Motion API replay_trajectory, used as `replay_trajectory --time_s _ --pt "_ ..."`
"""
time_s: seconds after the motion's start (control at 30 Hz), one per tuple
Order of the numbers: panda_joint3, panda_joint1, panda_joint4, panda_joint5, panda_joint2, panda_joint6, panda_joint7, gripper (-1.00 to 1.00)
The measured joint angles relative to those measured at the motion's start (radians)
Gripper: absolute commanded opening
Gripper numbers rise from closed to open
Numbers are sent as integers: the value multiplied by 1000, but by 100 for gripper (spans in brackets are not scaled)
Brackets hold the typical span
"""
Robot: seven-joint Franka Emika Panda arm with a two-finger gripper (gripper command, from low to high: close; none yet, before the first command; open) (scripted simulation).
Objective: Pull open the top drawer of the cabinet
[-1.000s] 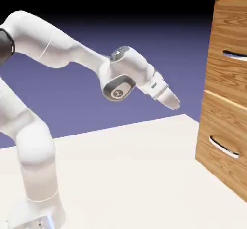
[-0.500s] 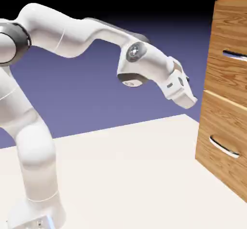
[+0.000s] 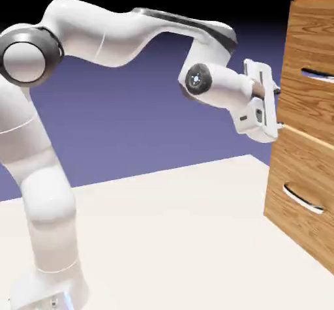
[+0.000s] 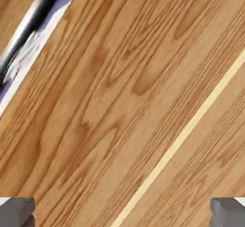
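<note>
The cabinet (image 3: 306, 152) stands at the exterior view's right, light-brown wood grain, two drawer fronts stacked. The top drawer (image 3: 305, 96) sits flush and carries a slim silver handle (image 3: 318, 74). My gripper (image 3: 278, 109) faces the cabinet's front, close to it, just above the seam between the drawers and below the handle. In the hand view the top drawer (image 4: 110, 78) fills the picture, its handle (image 4: 28, 27) at the upper left. The grey fingertips (image 4: 16, 211) stand wide apart in the bottom corners, so the gripper (image 4: 122, 214) is open and holds nothing.
The lower drawer front (image 3: 297, 204) has its own silver handle (image 3: 303, 200). A pale seam (image 4: 182, 135) runs slantwise between the two fronts in the hand view. The white table (image 3: 169, 237) stretches from the robot's base to the cabinet's foot.
The arm has swung up and to the right, bringing the hand from mid-table height to just before the cabinet. The hand has turned to face the drawer front. The jaws stayed open.
</note>
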Motion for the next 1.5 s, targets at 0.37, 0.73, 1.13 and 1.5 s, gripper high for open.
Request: replay_trajectory --time_s 0.37,0.73,1.13,1.5 --pt "-36 17 178 478 95 -21 -195 0" --pt "-70 33 352 947 188 -41 -385 0" --pt "-61 22 433 929 258 -33 -353 -100" --pt "-50 5 41 973 -119 -44 -464 -100"
